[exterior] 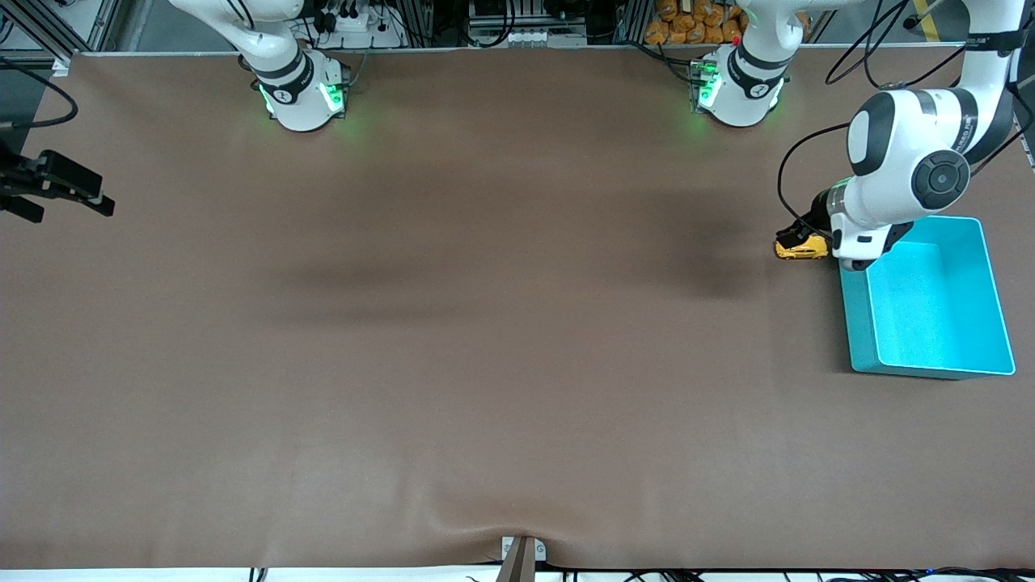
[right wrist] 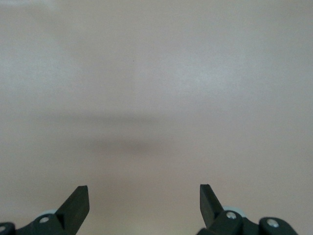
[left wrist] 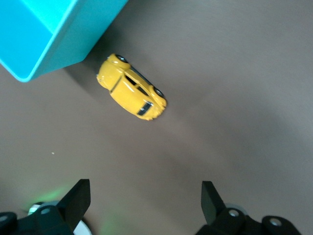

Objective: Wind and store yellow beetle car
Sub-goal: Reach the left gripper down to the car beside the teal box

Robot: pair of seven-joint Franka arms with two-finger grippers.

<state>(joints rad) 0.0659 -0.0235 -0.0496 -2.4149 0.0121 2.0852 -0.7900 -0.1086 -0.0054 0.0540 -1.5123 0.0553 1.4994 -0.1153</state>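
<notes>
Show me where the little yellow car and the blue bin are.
car (left wrist: 131, 88): left wrist view, on its roof.
bin (exterior: 996, 301): front view, on its side wall toward the left arm's end of the table.

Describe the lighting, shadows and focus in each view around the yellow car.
Front view: even overhead light, soft dark arm shadows across the table, green glow at both bases. Left wrist view: yellow beetle car sharp, with a faint shadow beside the teal bin; open left gripper fingers slightly blurred. Right wrist view: washed-out table, one blurred shadow band, open right gripper over bare table.
</notes>
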